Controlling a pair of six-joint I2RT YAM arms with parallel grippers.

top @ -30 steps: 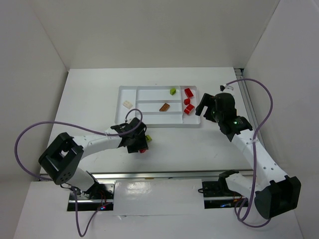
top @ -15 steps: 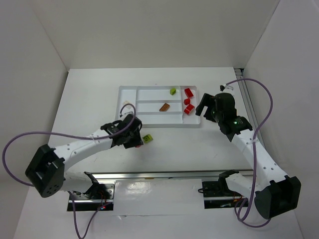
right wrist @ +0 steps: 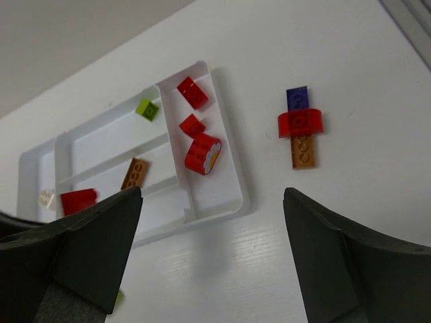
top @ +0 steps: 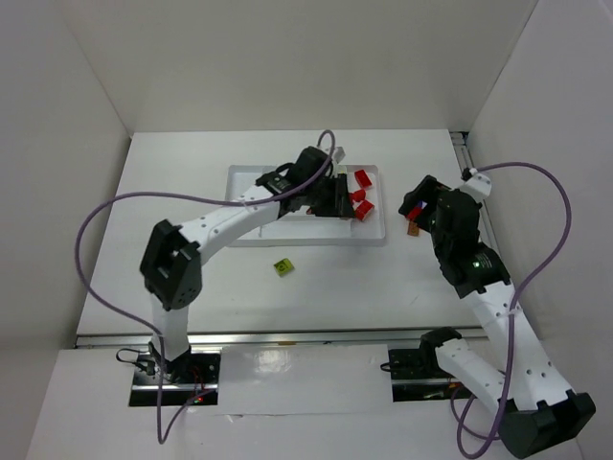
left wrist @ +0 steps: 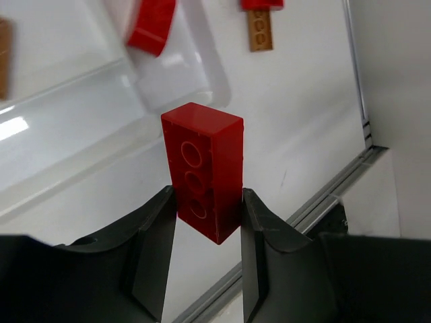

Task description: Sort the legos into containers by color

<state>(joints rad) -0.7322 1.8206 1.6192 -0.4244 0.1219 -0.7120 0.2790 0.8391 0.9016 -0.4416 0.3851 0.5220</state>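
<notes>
My left gripper (top: 330,196) is shut on a red brick (left wrist: 202,171) and holds it above the right part of the white tray (top: 239,206). The far-right compartment holds three red bricks (right wrist: 192,125). Other compartments hold a lime green brick (right wrist: 145,108), an orange-brown brick (right wrist: 135,173) and a cream-white brick (right wrist: 46,198). My right gripper (right wrist: 212,229) is open and empty, right of the tray (right wrist: 232,202). A stack of dark blue (right wrist: 297,98), red (right wrist: 300,122) and orange-brown (right wrist: 302,150) bricks lies on the table there.
A lime green brick (top: 283,267) lies on the table in front of the tray. The left arm's purple cable arcs over the table's left side. A rail (left wrist: 337,195) runs along the table's right edge, near the white side wall.
My left arm has swung from the table in front of the tray up over the tray's right part, carrying the red brick. My right gripper has shifted, uncovering the brick stack.
</notes>
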